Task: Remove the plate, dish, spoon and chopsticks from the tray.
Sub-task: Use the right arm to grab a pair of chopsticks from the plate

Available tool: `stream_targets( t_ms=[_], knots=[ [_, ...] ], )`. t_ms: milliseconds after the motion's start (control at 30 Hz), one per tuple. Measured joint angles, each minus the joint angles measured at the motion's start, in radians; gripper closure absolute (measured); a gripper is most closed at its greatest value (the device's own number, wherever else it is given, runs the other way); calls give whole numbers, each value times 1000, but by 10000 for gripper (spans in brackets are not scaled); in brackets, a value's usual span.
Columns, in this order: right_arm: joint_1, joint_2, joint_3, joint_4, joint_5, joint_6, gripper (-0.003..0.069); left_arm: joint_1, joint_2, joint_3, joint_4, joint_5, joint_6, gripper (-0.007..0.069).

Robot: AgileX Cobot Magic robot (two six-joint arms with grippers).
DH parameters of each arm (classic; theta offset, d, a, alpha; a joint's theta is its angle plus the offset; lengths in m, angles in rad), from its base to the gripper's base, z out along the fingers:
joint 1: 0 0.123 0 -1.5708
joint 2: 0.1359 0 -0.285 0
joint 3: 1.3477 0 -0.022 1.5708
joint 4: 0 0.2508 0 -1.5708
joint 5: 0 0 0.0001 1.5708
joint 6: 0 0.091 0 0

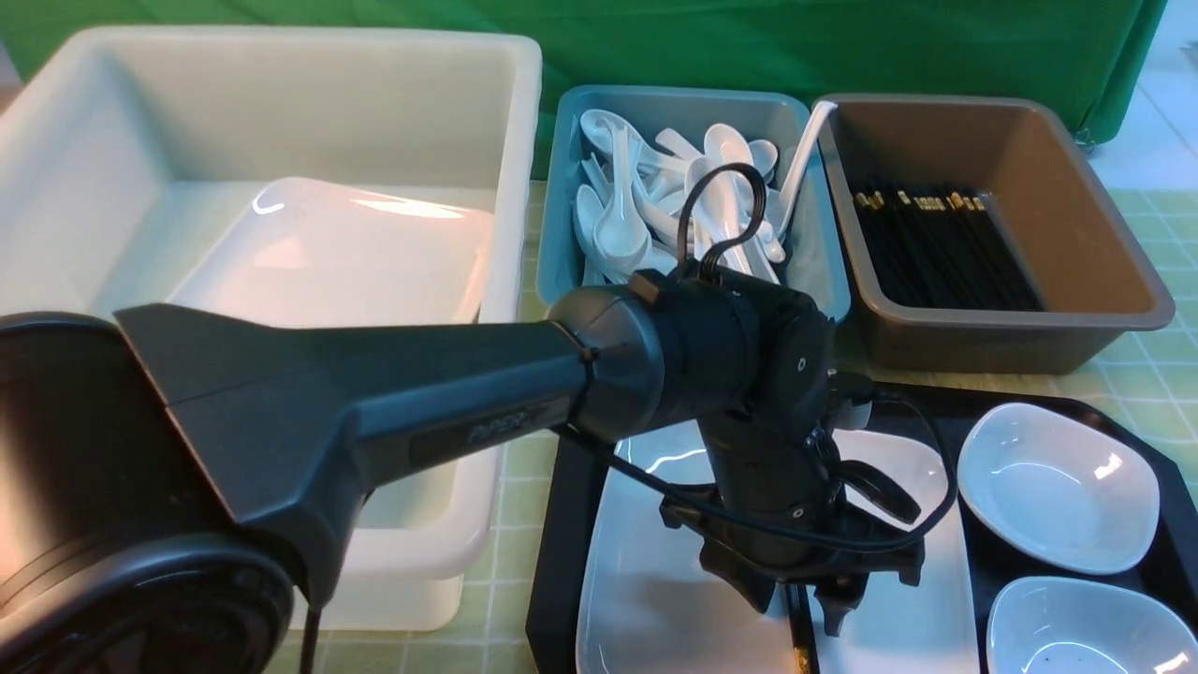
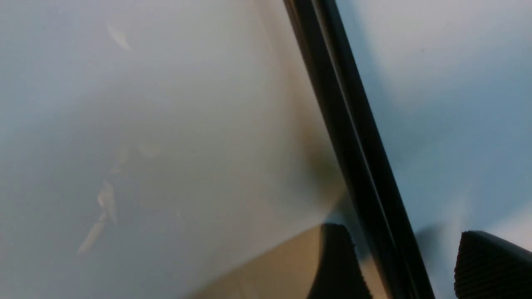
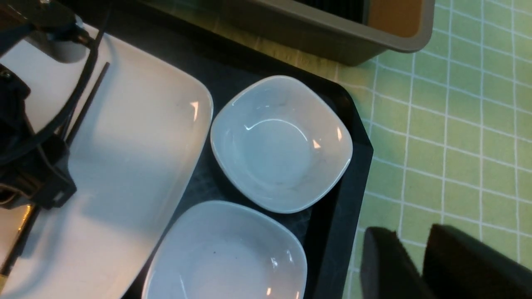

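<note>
The black tray holds the large white plate, and the black chopsticks lie along the plate. My left gripper points down over the plate. It is open, with one finger on each side of the chopsticks, and is not closed on them. Two small white dishes sit on the tray's right side. A white rounded shape at the plate's far end, mostly behind the left wrist, is part of the arm. My right gripper hovers over the green cloth, right of the tray, its jaws a narrow gap apart and empty.
A big white tub at the far left holds a large plate. A teal tub holds several white spoons. A brown tub holds black chopsticks. The teal and brown tubs stand behind the tray and the white tub to its left, all on a green checked cloth.
</note>
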Motion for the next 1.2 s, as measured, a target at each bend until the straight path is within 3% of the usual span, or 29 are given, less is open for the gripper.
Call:
stream_targets(
  t_ms=[133, 367, 700, 1200],
  knots=[
    [0, 0, 0, -1, -6, -10, 506, -26, 3, -3, 46, 9, 0, 363],
    [0, 0, 1, -1, -8, -24, 501, -49, 4, -3, 114, 39, -1, 598],
    [0, 0, 1, -1, -9, -25, 489, -51, 6, -60, 180, 125, 11, 610],
    [0, 0, 1, 0, -33, -25, 474, -51, -15, -224, 164, 262, 102, 610]
  ],
)
